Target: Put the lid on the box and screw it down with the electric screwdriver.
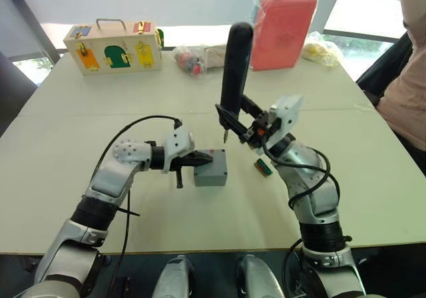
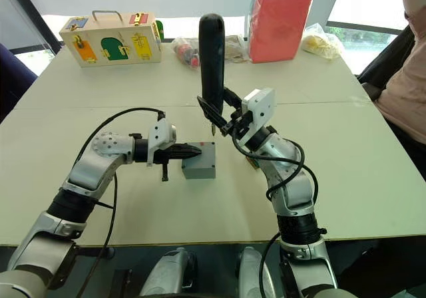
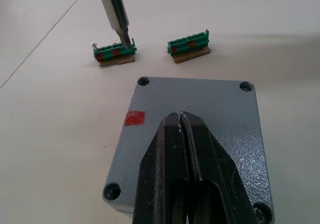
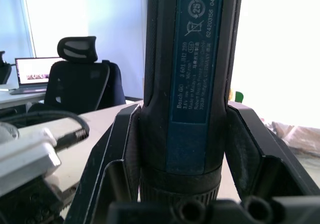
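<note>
The lid [image 3: 192, 134] already sits on the box [image 1: 210, 168], which rests near the middle of the table [image 1: 80, 198]. In the left wrist view I see its four corner screw holes and a small red mark near one edge. My left gripper [image 3: 180, 121] has its fingers pressed together, the tips lying flat on the lid's top, pinning it rather than grasping anything.

My right gripper [image 1: 241, 118] is clenched around the screwdriver [image 1: 234, 65], held upright with the bit pointing down; the right wrist view shows the fingers [image 4: 115, 154] clamped on either side of its barrel. The bit hangs above the table just beyond the box's far edge, not yet over any hole.

The step in hand, I judge, is driving the first screw. To do it well, I want the bit brought over one far corner hole, kept vertical, and lowered squarely before any spin starts. A tilted bit could slip off and skate across the lid. I cannot tell whether screws already sit in the holes. The left gripper should press down firmly so the box does not twist under torque.

Two green connectors [image 3: 115, 53] lie to the right of the box, and a wooden box [image 1: 113, 45] and red case [image 1: 285, 30] stand at the far edge.
</note>
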`<state>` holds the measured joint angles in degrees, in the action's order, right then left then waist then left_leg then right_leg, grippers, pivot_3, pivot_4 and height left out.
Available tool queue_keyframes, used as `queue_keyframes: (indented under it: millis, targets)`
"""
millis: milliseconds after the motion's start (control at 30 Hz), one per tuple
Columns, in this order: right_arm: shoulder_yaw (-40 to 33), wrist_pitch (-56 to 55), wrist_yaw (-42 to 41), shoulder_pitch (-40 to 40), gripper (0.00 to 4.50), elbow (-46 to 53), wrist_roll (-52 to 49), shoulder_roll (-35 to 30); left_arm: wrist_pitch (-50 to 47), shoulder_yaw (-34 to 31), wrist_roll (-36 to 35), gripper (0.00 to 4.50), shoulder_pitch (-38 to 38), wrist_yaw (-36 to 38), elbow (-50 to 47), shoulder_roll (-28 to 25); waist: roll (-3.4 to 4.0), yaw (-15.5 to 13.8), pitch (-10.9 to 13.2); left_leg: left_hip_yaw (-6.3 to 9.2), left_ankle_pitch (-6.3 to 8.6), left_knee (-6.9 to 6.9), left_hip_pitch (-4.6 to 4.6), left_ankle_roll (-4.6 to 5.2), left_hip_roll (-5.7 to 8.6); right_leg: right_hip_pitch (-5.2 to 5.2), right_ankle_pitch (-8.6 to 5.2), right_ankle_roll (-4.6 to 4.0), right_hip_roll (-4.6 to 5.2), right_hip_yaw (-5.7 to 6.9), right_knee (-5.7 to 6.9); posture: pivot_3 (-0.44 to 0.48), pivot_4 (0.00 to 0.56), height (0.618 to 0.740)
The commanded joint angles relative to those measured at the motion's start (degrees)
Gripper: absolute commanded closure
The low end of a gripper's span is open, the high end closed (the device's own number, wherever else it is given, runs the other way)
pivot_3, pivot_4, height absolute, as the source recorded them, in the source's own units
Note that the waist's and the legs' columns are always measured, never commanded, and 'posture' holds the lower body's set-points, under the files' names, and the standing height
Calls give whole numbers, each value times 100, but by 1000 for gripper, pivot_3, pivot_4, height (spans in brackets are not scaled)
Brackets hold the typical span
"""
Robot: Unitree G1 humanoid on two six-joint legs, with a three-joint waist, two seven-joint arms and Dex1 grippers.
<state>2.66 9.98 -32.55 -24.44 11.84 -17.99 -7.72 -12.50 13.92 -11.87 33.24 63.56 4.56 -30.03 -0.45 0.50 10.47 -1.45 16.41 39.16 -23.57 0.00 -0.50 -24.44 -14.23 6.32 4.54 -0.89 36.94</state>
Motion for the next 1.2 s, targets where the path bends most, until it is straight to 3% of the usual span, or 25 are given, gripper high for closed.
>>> queue_keyframes:
  millis: [33,1200]
  targets:
    - [65,-389,16,86,2676,191,27,64,48,71,103,4500,16,15,79,39,0,22,0,1,0,0,0,0,0,0,0,0,0,-1,0,0,150,730]
    - [201,-655,43,-217,2676,-95,-52,160,-41,-1,88,4500,-105,85,-26,-176,0,28,0,1,0,0,5,0,-2,1,0,0,1,-3,4,0,150,730]
